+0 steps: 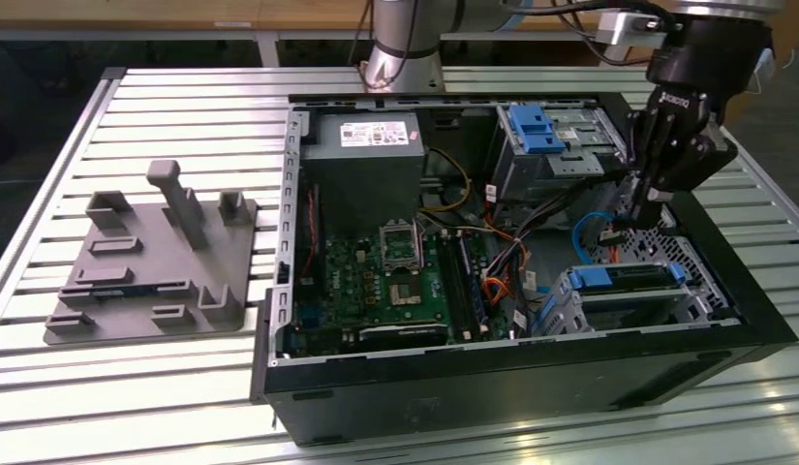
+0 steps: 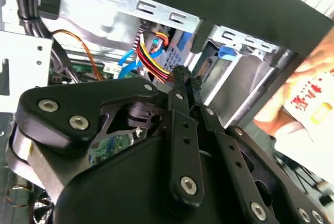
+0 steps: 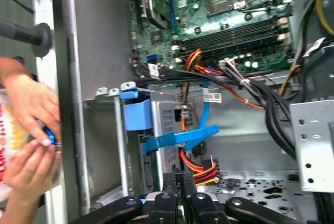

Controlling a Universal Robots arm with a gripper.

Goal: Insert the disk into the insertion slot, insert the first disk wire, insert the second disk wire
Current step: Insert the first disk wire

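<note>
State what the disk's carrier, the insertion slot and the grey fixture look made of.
The disk carrier is bright blue and smooth: probably plastic. The insertion slot is silver perforated sheet: likely metal. The grey fixture is matte, uniform: perhaps plastic.

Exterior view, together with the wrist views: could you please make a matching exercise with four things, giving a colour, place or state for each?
1 disk
2 motherboard
3 grey fixture
4 gripper

A green
B on the table, at the exterior view's left
C blue-framed, in the insertion slot
D shut beside red and yellow wires

Pairs: 1-C, 2-A, 3-B, 4-D.
</note>
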